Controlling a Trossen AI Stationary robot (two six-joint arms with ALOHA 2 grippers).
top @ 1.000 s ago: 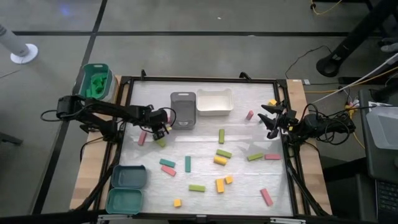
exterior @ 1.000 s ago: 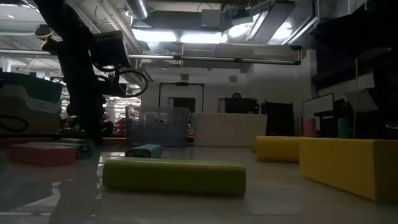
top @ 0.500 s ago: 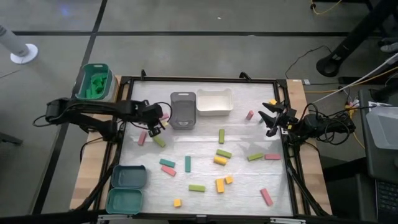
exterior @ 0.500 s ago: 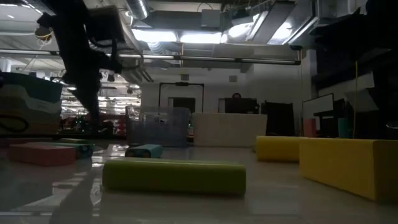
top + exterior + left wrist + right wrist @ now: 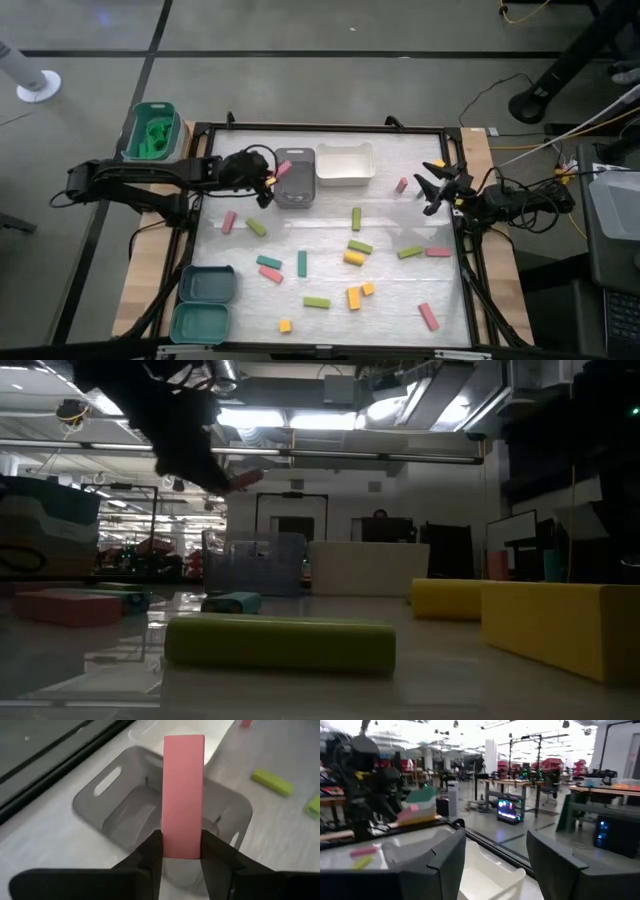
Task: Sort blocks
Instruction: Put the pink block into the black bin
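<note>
My left gripper point(image 5: 268, 172) is shut on a pink bar block point(image 5: 283, 168) above the near-left part of the grey tray point(image 5: 295, 188). The left wrist view shows the block point(image 5: 183, 790) standing out past the fingers over the tray's hollow point(image 5: 130, 815). In the low view the block point(image 5: 245, 480) hangs high above the table. Several other pink, light green, yellow and teal blocks lie flat on the table, such as a green one point(image 5: 257, 228) and a pink one point(image 5: 229, 221). My right gripper point(image 5: 432, 190) waits open by the table's right edge. My left gripper pinches the pink bar by one end point(image 5: 182, 851), one finger on each long side. The fingers point(image 5: 152, 851) lie along the bar, which sticks out straight ahead of them. It comes from the table's left, slanting down. The bar is lifted clear, above the grey tray.
A white tray point(image 5: 345, 165) stands right of the grey one. Two teal trays point(image 5: 208, 285) point(image 5: 198, 322) sit at the near left corner. A green bin point(image 5: 153, 132) stands off the far left corner. Loose blocks fill the table's middle and near part.
My left gripper has risen from the table near the pink and green blocks and moved toward the far edge and right, carrying the pink bar up and over the grey tray.
</note>
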